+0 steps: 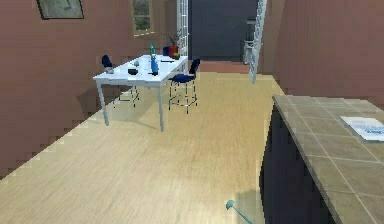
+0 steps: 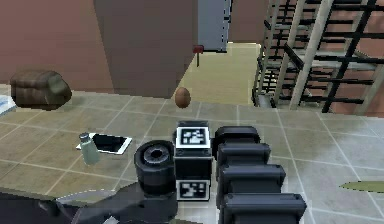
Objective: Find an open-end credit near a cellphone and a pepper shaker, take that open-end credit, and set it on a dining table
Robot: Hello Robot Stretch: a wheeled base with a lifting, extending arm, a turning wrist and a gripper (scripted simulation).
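On the tiled counter (image 2: 300,140) in the arm side view lies a flat dark rectangle with a pale rim, shaped like a cellphone (image 2: 110,143). A small grey shaker (image 2: 90,151) stands against its left end. The arm's dark bar rises from the bottom edge with two white marker squares (image 2: 190,136). Left of them is the gripper's round dark body, and the gripper (image 2: 95,206) reaches left just above the bottom edge. I cannot tell whether it holds anything. A white dining table (image 1: 120,82) with blue chairs stands far ahead in the forward view.
A brown egg-shaped thing (image 2: 182,97) and a brown lump (image 2: 40,88) sit farther out on the counter. The counter's edge (image 1: 300,140) runs along the forward view's right, with a white flat thing (image 1: 364,127) on it. Wood floor (image 1: 150,160) lies open toward the table.
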